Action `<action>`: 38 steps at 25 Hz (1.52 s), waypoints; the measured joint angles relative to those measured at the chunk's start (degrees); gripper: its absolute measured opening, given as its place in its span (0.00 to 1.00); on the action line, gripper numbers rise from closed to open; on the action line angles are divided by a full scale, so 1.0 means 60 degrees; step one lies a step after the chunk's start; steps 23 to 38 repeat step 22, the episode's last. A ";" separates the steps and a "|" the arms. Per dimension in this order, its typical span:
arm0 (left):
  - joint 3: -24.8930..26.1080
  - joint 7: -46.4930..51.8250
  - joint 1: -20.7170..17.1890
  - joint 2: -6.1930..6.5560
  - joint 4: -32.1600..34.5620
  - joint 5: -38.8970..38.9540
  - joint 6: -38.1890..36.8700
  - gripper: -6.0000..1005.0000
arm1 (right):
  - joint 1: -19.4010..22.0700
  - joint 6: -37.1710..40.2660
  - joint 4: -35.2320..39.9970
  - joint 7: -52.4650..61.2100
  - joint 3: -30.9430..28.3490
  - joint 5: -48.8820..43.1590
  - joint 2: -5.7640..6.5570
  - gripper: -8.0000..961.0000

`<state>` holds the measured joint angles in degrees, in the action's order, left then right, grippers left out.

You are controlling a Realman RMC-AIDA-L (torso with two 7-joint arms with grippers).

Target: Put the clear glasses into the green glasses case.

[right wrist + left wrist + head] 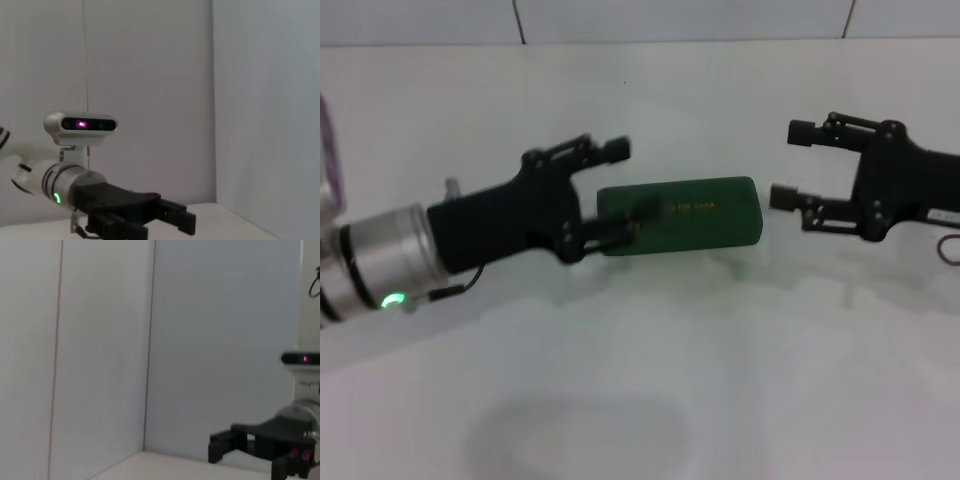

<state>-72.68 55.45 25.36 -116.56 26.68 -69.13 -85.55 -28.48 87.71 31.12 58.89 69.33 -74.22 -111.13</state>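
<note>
The green glasses case (pixel 695 212) lies shut on the white table at the centre of the head view, gold lettering on its lid. My left gripper (pixel 620 191) reaches in from the left and is open. Its upper finger is above the case's left end and its lower finger (pixel 618 233) overlaps that end's front edge. I cannot tell whether it touches the case. My right gripper (pixel 790 165) hovers open just right of the case, apart from it, with nothing between its fingers. The clear glasses do not show in any view.
The white table (pixel 720 380) stretches towards me in front of the case. A white tiled wall (pixel 680 20) closes the back. The right wrist view shows my left wrist camera (pixel 80 124) above the left arm; the left wrist view shows the wall corner (pixel 149 365).
</note>
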 joint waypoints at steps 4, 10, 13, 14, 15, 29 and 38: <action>0.0000 -0.0860 -0.0571 -0.0169 0.0020 -0.0047 -0.0228 0.67 | -0.0051 -0.0059 -0.0001 -0.0584 0.0009 -0.0384 -0.0150 0.80; 0.0000 -0.1805 -0.0846 -0.0367 -0.0002 0.0018 -0.0620 0.87 | -0.0041 -0.0030 -0.0001 -0.0882 0.0017 -0.0669 -0.0248 0.93; 0.0000 -0.1859 -0.0789 -0.0380 -0.0107 -0.0047 -0.0594 0.87 | 0.0001 0.0045 -0.0001 -0.1086 0.0061 -0.0674 -0.0332 0.92; -0.0001 -0.1878 -0.0784 -0.0383 -0.0130 -0.0045 -0.0582 0.87 | 0.0029 0.0081 -0.0002 -0.1188 0.0069 -0.0679 -0.0359 0.92; 0.0006 -0.1948 -0.0777 -0.0390 -0.0218 -0.0030 -0.0541 0.87 | 0.0085 0.0132 -0.0004 -0.1328 0.0072 -0.0685 -0.0396 0.92; 0.0117 -0.2050 -0.0743 -0.0426 -0.0490 -0.0024 -0.0493 0.87 | 0.0252 0.0208 -0.0022 -0.1739 0.0072 -0.0696 -0.0585 0.92; 0.0117 -0.2050 -0.0743 -0.0426 -0.0490 -0.0024 -0.0493 0.87 | 0.0252 0.0208 -0.0022 -0.1739 0.0072 -0.0696 -0.0585 0.92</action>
